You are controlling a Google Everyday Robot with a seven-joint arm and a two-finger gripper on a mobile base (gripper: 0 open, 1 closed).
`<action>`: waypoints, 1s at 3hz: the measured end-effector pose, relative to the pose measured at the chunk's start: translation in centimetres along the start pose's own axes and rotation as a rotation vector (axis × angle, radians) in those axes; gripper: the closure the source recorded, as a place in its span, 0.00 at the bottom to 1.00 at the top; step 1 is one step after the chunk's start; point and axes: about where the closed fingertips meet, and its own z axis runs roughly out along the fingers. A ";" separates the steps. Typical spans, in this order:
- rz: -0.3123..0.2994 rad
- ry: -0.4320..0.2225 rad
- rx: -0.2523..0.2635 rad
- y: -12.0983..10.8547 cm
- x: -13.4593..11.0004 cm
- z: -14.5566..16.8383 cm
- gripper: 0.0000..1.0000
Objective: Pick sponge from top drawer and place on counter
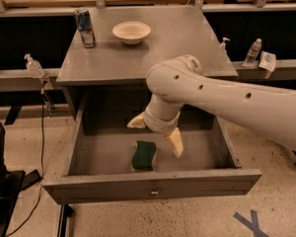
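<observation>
Grey surface [187, 43] carries a can [84, 27] at rear left, a bowl [131, 32] near it. The end effector [157, 132] hangs over the open drawer [153, 182], fingers spread.
</observation>
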 end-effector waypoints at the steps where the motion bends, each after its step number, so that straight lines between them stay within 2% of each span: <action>1: -0.203 0.063 0.007 -1.7 -0.8 2.6 0.00; 2: -0.300 0.050 -0.029 -3.1 -1.0 4.5 0.00; 3: -0.354 -0.054 -0.101 -3.4 -0.9 7.7 0.02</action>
